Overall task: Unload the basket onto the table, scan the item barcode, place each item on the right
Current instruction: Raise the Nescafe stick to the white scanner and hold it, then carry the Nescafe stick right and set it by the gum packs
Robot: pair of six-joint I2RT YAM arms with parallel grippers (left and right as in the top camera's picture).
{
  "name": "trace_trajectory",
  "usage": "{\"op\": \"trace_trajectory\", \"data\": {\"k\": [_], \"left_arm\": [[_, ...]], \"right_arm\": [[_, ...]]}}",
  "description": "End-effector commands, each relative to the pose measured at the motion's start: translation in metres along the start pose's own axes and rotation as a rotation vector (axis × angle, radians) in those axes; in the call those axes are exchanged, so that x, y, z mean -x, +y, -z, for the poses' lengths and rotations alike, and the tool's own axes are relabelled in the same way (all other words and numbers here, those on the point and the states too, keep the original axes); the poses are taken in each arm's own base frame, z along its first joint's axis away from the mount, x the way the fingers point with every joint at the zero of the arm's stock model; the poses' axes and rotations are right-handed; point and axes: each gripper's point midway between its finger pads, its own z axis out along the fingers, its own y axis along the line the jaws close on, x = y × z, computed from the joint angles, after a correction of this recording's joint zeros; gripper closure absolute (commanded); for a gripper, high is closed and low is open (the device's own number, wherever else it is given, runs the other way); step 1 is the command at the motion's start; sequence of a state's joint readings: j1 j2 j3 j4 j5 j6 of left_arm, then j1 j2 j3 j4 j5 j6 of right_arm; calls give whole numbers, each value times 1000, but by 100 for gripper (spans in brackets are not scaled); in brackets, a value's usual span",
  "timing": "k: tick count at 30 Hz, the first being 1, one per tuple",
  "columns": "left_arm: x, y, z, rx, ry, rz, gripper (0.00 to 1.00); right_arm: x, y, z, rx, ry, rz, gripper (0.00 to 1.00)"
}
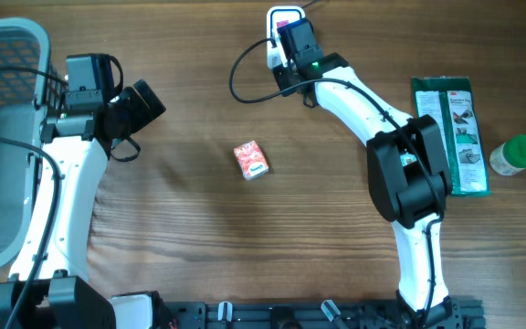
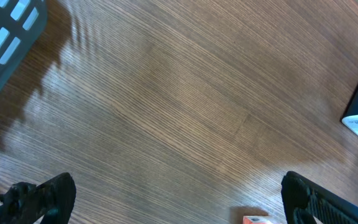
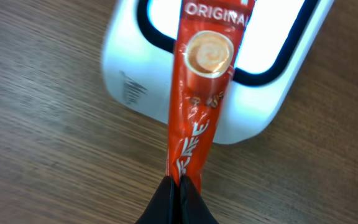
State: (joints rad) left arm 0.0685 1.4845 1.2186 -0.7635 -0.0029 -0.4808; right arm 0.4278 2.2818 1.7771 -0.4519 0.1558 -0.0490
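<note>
A: Overhead first. What's the line?
B: The right arm reaches to the far edge of the table (image 1: 199, 238), with the right claw (image 1: 283, 35) over the white barcode scanner (image 1: 273, 13). The wrist masks its load. The left claw (image 1: 147, 102) hangs wide open, well apart, beside the grey basket (image 1: 26, 37). A cable crosses the basket, and I can make out no goods in it. A small red box (image 1: 251, 160) lies mid-table. A green packet (image 1: 452, 137) and a green-lidded jar (image 1: 516, 155) sit at the right.
A: Left wrist?
B: Bare wood between spread fingers (image 2: 42, 196), a corner of the basket, nothing held.
A: Right wrist?
B: Jaws pinched shut on the tail of a red coffee sachet (image 3: 197, 93). Its long axis runs straight away from the claw, lengthwise across the scanner's lit window, with the "ORIGINAL" face toward the camera.
A: So what does the scan turn on?
B: Which face carries the barcode. It isn't visible here and is probably on the underside. The right arm is far nearer; the left is well out of it.
</note>
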Motion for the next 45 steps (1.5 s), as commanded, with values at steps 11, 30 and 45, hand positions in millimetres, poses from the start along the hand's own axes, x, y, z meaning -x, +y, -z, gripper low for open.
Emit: {"op": "trace_trajectory", "data": {"k": [11, 30, 45], "left_arm": [[5, 1, 5, 2, -21, 2, 0], [5, 1, 5, 2, -21, 2, 0], [5, 1, 5, 2, -21, 2, 0]], "right_arm": [[28, -22, 84, 163, -30, -219, 96], [-189, -110, 162, -41, 681, -371, 95], [-219, -95, 119, 48, 625, -446, 44]]}}
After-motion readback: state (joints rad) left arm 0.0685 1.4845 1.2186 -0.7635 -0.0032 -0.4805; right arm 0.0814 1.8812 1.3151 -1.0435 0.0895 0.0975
